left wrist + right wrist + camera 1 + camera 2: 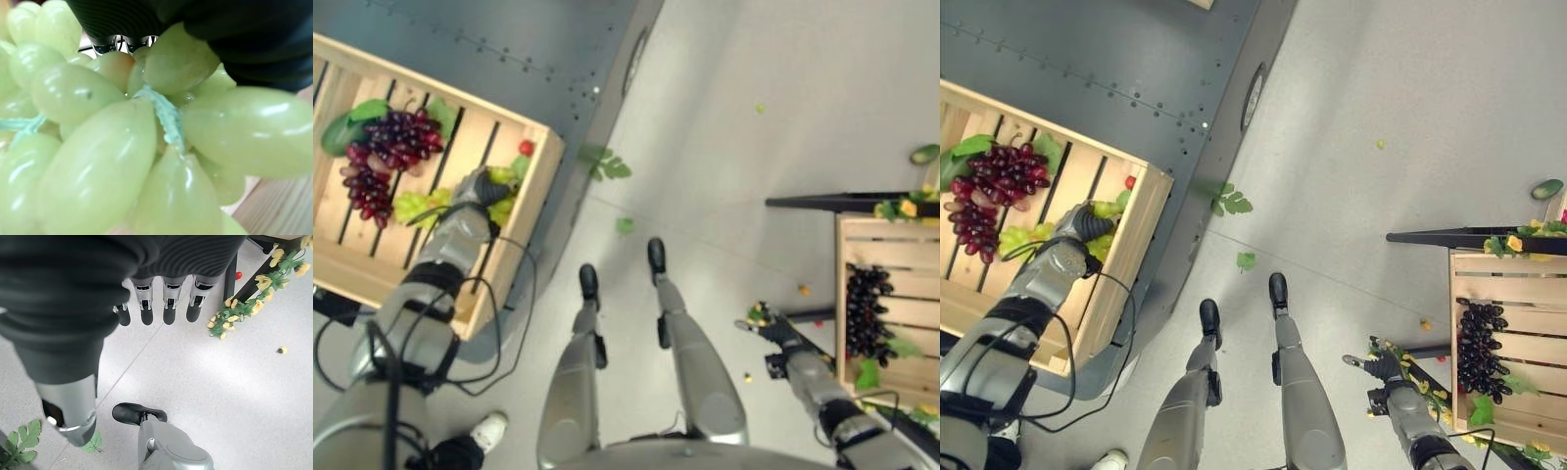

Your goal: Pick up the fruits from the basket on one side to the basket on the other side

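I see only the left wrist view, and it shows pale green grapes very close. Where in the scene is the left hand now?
Observer: The left hand is inside the pale wooden slatted crate on the robot's left, at the bunch of pale green grapes near the crate's right wall.
Operator: Is there other fruit in that crate?
Observer: Yes. A bunch of dark red grapes with green leaves lies further left in it, apart from the hand.
Operator: And on the other side?
Observer: The second wooden crate holds a bunch of black grapes. The right hand hangs open above the grey floor beside that crate.
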{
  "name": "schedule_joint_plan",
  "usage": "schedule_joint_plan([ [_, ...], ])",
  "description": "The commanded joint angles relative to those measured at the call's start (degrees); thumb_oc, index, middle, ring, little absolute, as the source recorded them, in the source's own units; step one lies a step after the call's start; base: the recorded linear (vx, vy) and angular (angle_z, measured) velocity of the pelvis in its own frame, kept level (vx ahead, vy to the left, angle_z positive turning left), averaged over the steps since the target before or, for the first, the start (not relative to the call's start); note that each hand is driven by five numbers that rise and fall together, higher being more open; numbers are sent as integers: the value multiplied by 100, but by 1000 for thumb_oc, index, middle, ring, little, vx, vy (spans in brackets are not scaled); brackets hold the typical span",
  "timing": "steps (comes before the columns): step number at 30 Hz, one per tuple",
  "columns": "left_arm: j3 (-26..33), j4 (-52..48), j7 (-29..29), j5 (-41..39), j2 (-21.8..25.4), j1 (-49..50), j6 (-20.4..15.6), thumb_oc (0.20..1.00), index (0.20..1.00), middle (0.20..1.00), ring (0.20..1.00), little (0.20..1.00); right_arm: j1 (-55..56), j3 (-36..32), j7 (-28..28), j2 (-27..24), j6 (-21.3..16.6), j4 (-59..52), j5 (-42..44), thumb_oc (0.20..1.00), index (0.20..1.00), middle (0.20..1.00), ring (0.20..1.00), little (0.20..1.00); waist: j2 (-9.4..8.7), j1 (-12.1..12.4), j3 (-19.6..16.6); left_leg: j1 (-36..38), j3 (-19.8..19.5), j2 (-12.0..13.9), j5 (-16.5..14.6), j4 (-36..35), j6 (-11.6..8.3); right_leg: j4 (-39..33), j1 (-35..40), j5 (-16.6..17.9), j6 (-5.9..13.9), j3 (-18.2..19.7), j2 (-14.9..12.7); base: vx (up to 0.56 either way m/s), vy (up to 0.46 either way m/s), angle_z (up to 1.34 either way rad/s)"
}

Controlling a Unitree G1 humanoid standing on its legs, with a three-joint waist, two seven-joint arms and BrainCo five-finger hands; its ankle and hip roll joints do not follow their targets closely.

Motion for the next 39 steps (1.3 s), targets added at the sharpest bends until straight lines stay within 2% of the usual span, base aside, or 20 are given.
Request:
schedule_joint_plan([
  [1,290,-474,-349,-1231,336,568,-380,200,200,200,200,200,612,-272,154,-247,77,66,181,1000,1000,1000,1000,1000,83,157,-227,-721,-123,-207,92,418,82,239,-109,-270,504,189,77,0,0,0],
  [2,295,-478,-349,-1230,336,576,-378,200,200,200,200,200,613,-269,153,-248,77,65,182,1000,1000,1000,1000,1000,83,153,-229,-721,-124,-207,92,418,82,239,-109,-270,504,188,77,0,0,0],
  [12,1106,-2491,-744,-3690,1052,2373,-842,200,200,200,200,200,889,-475,336,-373,119,-196,145,1000,1000,1000,1000,1000,126,243,-160,-734,-191,-236,132,442,78,246,-70,-260,502,134,76,1,0,1],
  [21,1336,-3896,-1033,-5303,1210,3438,-1029,200,200,200,200,200,838,-378,343,-324,78,105,166,1000,1000,1000,1000,1000,149,316,-94,-652,-248,-256,124,457,88,282,12,-304,510,97,75,5,1,3],
  [29,1565,-5314,-1294,-5972,1155,4221,-1085,200,200,200,200,200,679,-242,327,-248,62,355,106,1000,1000,1000,1000,1000,209,442,-177,-325,-294,-251,91,349,96,296,295,-419,510,58,68,27,-7,4],
  [39,1647,-5952,-1432,-6319,1049,4376,-1100,200,200,200,200,200,597,51,411,-278,2,-252,-24,1000,1000,1000,1000,1000,241,564,-491,229,-344,-239,14,197,100,257,815,-588,499,-9,39,33,-6,4],
])
